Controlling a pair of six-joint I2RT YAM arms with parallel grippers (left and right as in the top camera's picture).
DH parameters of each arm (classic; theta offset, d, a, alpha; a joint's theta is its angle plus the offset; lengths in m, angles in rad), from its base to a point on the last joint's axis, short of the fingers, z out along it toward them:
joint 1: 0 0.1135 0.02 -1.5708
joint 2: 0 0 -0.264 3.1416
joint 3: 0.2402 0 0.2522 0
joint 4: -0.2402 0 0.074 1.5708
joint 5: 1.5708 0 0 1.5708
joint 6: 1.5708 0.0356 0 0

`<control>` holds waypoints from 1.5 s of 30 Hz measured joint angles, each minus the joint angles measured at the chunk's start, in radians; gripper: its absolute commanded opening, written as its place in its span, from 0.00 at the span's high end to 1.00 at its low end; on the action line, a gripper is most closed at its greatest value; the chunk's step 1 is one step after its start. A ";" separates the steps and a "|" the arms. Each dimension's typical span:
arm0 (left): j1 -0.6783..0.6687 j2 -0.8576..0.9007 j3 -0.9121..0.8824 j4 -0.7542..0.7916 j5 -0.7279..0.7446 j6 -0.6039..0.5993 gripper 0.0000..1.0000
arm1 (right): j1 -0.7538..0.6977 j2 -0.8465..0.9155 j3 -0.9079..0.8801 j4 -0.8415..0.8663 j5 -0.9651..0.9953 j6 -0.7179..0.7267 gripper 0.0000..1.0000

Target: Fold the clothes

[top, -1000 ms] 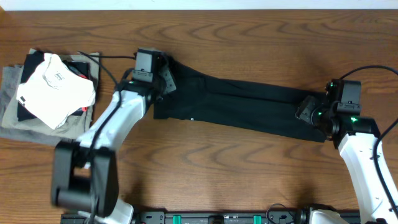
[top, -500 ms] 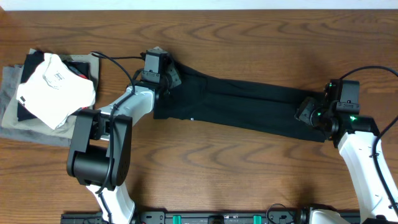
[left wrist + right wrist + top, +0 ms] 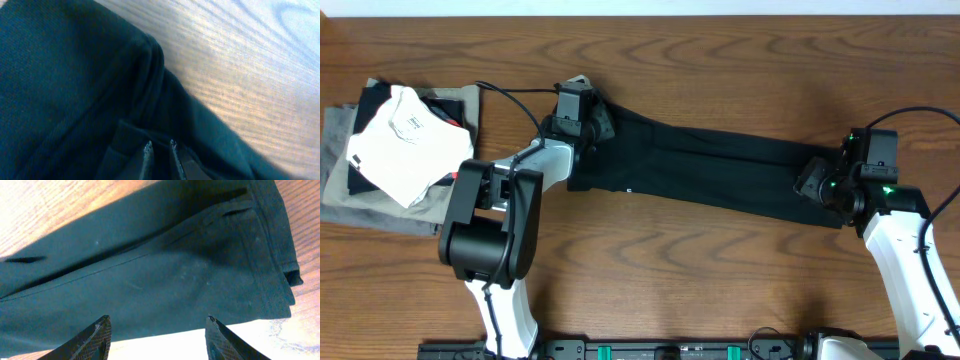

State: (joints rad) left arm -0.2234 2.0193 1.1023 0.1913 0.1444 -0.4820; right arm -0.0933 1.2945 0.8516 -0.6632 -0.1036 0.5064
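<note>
The clothes [image 3: 710, 165], a black T-shirt, lie folded into a long narrow band across the table from upper left to right. My left gripper [image 3: 598, 122] is down on the band's left end. In the left wrist view its fingertips [image 3: 147, 146] stand a narrow gap apart, with dark cloth [image 3: 75, 75] bunched round them. My right gripper [image 3: 812, 180] hovers over the band's right end. The right wrist view shows it open wide [image 3: 157, 320], the hemmed cloth [image 3: 165, 280] lying just beyond its tips with nothing between them.
At the far left lies a pile with a white folded garment [image 3: 405, 140] on top of a grey-olive one [image 3: 340, 185]. Bare wooden table [image 3: 670, 260] lies in front of the shirt. The left arm's cable [image 3: 510, 95] runs near the pile.
The left arm has swung in closer to the shirt's left end, and its jaws have parted slightly. The right arm and the shirt's right end have not moved.
</note>
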 measured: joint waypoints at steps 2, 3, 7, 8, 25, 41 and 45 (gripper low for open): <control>0.001 -0.029 0.000 -0.056 0.003 0.011 0.76 | 0.000 0.000 0.000 -0.002 0.000 0.000 0.42; 0.001 -0.057 -0.001 -0.098 0.005 0.013 0.74 | 0.000 0.000 0.000 -0.002 0.000 0.000 0.42; 0.003 -0.211 -0.001 -0.269 0.006 0.019 0.71 | 0.000 0.000 0.000 -0.003 0.001 0.000 0.42; 0.004 -0.251 -0.001 -0.317 0.006 0.019 0.72 | 0.000 0.001 0.000 -0.002 0.001 -0.001 0.42; 0.005 -0.245 0.005 -0.607 0.006 0.031 0.72 | 0.000 0.001 0.000 -0.005 0.003 -0.003 0.43; 0.110 -0.148 0.009 -0.716 0.039 0.034 0.73 | 0.000 0.081 -0.018 -0.020 0.010 -0.003 0.45; 0.162 -0.150 0.009 -0.741 0.042 0.034 0.74 | 0.000 0.131 -0.023 -0.003 0.011 -0.003 0.46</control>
State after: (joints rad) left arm -0.0616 1.8698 1.1114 -0.5499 0.1860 -0.4480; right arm -0.0929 1.4254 0.8291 -0.6662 -0.0929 0.5037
